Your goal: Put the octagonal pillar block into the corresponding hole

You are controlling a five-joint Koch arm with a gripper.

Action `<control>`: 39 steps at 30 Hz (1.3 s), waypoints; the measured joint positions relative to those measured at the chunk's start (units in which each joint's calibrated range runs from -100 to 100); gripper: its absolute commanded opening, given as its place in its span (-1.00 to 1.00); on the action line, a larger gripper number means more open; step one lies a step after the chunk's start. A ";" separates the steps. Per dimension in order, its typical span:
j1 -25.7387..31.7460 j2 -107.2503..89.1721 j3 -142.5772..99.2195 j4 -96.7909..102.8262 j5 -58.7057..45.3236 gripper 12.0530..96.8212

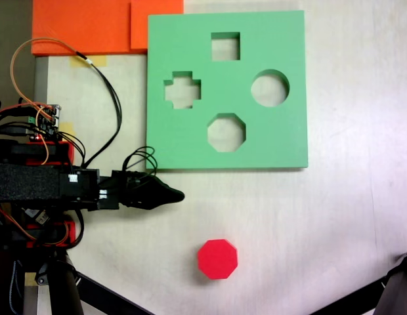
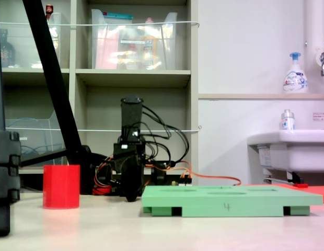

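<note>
The end effector [image 1: 177, 195] tapers to a single dark tip with nothing in it; whether its jaws are spread or pressed together cannot be told. The arm lies low and stretched out from the left edge in a fixed view, its tip just below the board's [image 1: 282, 138] lower left corner. The block [image 1: 217, 258] stands on the counter [image 1: 341, 223], below and right of the tip, apart from it. The hole [image 1: 226, 132] is empty.

Pale tabletop [image 2: 204, 230] before a white wall [image 2: 245, 47], open shelving [image 2: 133, 78] with storage bins, and a white sink [image 2: 290, 149] bearing soap bottles.
</note>
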 measured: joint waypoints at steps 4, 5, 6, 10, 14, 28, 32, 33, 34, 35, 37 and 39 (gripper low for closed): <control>0.00 0.00 0.00 0.00 0.00 -0.14; 0.00 0.00 0.10 0.00 0.00 -0.14; -0.05 0.00 0.00 0.00 0.00 -0.14; -0.05 0.00 0.00 0.00 0.00 -0.14; 0.00 0.00 0.00 0.00 0.00 -0.14; 0.00 0.00 0.00 0.00 0.00 -0.13; 0.00 0.00 0.00 0.00 0.20 -0.11; -0.15 0.00 0.00 0.00 1.03 -0.10; -0.44 0.00 0.00 0.00 2.64 -0.10; -0.93 0.00 0.00 0.00 5.27 -0.10; -2.20 0.00 -0.10 -0.10 10.26 -0.10; -3.17 0.00 -0.10 -0.10 14.26 -0.13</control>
